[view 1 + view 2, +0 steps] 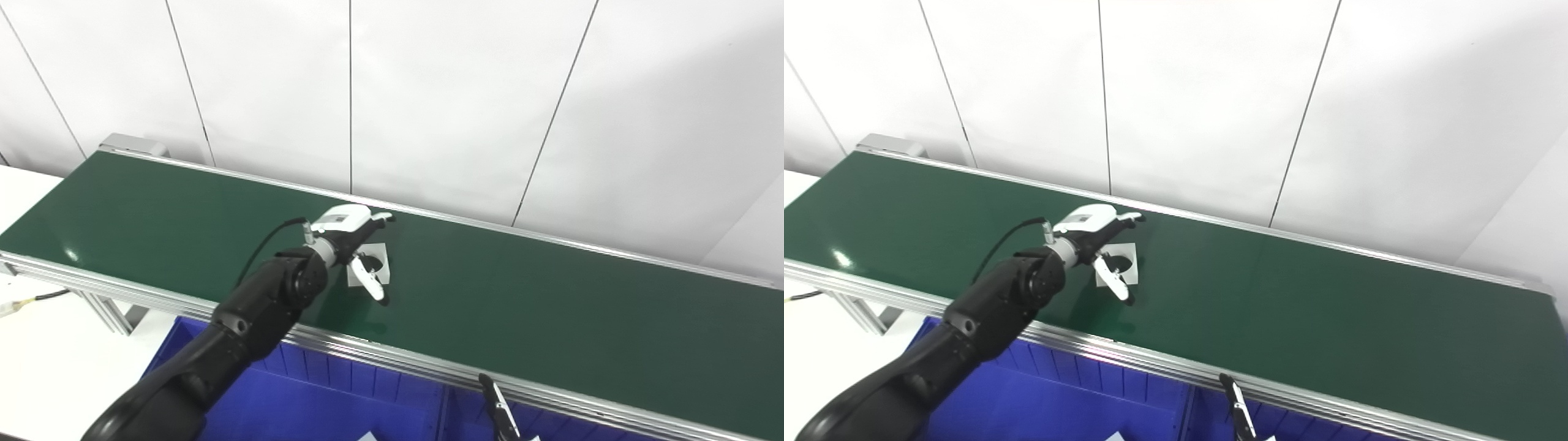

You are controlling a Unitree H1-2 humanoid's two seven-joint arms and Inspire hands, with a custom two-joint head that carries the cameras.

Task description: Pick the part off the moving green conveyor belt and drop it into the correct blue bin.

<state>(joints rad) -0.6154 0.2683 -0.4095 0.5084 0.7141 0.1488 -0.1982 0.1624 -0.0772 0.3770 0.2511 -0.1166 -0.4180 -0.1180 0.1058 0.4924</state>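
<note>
The left robot hand is reaching out over the green conveyor belt, fingers and thumb spread around the flat white part so they can close on it as it rides along. It is not yet gripping. The blue bin is waiting below the belt's near edge, where only the fingertips of the right robot hand are showing, their state impossible to tell.

This looks like a factory test cell or robotics lab. A long green conveyor belt runs on a bare aluminium frame, with blue plastic bins set under its near edge. Plain white wall panels stand behind it, and a white table sits at the left.
</note>
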